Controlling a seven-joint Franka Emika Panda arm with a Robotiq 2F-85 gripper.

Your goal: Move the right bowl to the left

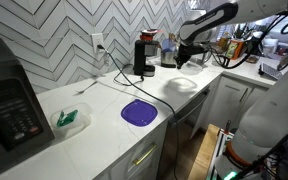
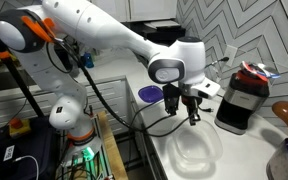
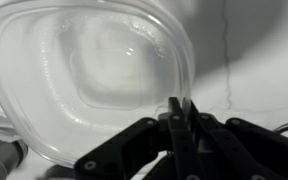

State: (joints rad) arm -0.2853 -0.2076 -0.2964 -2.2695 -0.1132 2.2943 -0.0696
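Observation:
The whitish, nearly translucent bowl (image 3: pixel 84 70) fills the wrist view and hangs above the white counter in both exterior views (image 1: pixel 184 84) (image 2: pixel 196 150). My gripper (image 3: pixel 179 112) is shut, and its two fingers pinch the bowl's rim at the near edge. In the exterior views the gripper (image 1: pixel 187 62) (image 2: pixel 190 115) stands straight above the bowl's edge. The purple-blue lid (image 1: pixel 139 112) (image 2: pixel 150 93) sits apart on the same counter. The whitish bowl is lifted off the counter.
A black coffee appliance (image 1: pixel 144 55) (image 2: pixel 242 100) stands close behind the whitish bowl. A small green object (image 1: pixel 69 119) and a black microwave (image 1: pixel 9 105) are at the counter's far end. A wooden spoon (image 2: pixel 287 115) stands beside the appliance.

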